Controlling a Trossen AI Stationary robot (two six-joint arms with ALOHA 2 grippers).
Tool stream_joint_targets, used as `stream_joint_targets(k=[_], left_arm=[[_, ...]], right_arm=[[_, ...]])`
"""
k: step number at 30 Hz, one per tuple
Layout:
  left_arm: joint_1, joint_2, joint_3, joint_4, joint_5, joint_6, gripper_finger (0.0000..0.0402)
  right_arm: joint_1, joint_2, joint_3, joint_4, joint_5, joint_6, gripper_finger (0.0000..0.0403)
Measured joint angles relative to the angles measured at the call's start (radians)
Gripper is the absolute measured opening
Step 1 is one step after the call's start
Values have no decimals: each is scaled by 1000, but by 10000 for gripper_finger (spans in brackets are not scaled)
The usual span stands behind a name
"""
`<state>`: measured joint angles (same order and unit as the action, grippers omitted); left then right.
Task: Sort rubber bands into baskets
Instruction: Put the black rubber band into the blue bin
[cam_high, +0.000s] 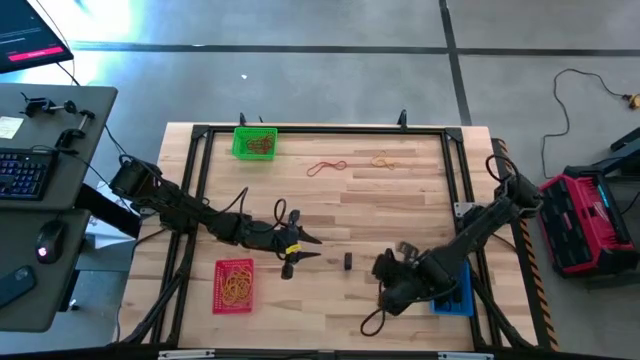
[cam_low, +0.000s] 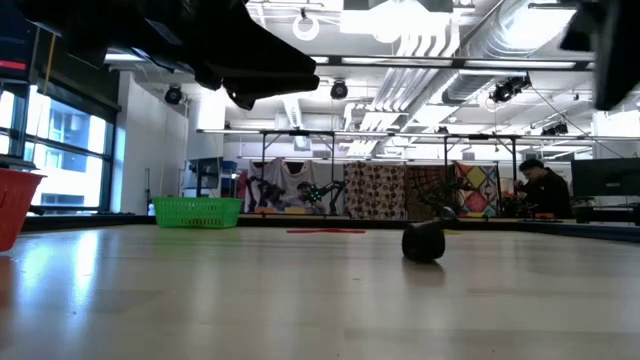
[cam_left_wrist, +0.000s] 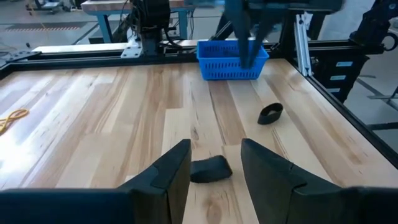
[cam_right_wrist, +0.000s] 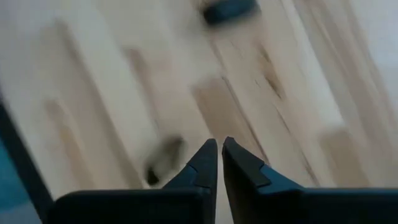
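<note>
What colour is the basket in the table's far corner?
Green: the basket shows best in the high view.

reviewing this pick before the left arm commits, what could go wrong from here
1. The left end effector hovers high and short of a flat black rubber band lying on the table; its fingers may close above it and miss.
2. The blue basket for it sits far across the table, and the right end effector hovers close by, so a carry there might crowd that arm.
3. A second black band lies in between and could get nudged.
</note>
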<state>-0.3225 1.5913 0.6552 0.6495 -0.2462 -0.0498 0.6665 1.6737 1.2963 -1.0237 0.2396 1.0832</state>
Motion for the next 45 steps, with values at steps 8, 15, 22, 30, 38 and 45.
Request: stream_joint_targets(k=[8, 15, 22, 30, 38, 45], left_arm=[[0, 0, 0, 7, 0, -19, 132], [0, 0, 0, 7, 0, -26, 132], [0, 0, 0, 7, 0, -26, 132], [0, 0, 0, 6, 0, -26, 132], [0, 0, 0, 2, 0, -26, 132], [0, 0, -1, 0, 0, -27, 132]], right_arm=[[-77, 0, -109, 337, 122, -143, 69], [-179, 45, -193, 564, 131, -63, 163], [-240, 136, -199, 581, 128, 38, 201], [-260, 190, -199, 631, 75, 59, 189], [-268, 219, -199, 652, 64, -11, 132], [-268, 199, -199, 659, 60, -145, 18]])
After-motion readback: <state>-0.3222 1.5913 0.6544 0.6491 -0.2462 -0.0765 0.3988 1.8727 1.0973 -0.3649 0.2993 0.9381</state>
